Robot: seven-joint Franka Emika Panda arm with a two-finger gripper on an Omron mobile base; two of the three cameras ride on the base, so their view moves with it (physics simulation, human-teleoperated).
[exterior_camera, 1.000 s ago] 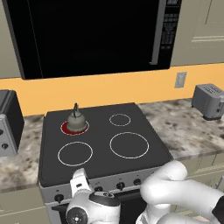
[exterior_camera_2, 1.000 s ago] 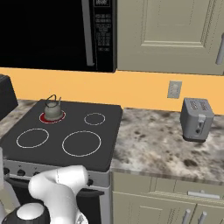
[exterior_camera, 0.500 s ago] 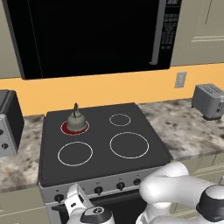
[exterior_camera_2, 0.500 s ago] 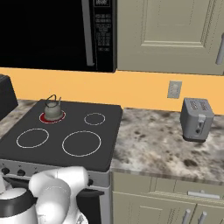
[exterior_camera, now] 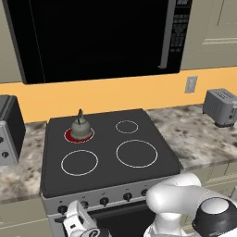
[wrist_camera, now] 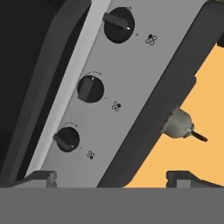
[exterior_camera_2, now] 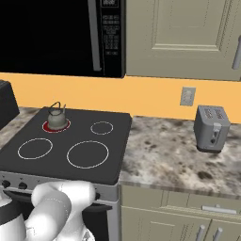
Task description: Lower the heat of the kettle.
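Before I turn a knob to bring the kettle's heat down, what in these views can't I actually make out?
- Claw: the hand view's bottom edge cuts it to two fingertips, set wide apart; it touches nothing.
- The front panel in the right base view: partly hidden by the arm.
- The toaster: cut by the left base view's right edge.

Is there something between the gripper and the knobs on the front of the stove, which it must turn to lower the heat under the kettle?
Nothing visible does. In the hand view the gripper faces the stove's front panel, and three knobs lie ahead in open space. The kettle sits on the glowing red burner, away from this path.
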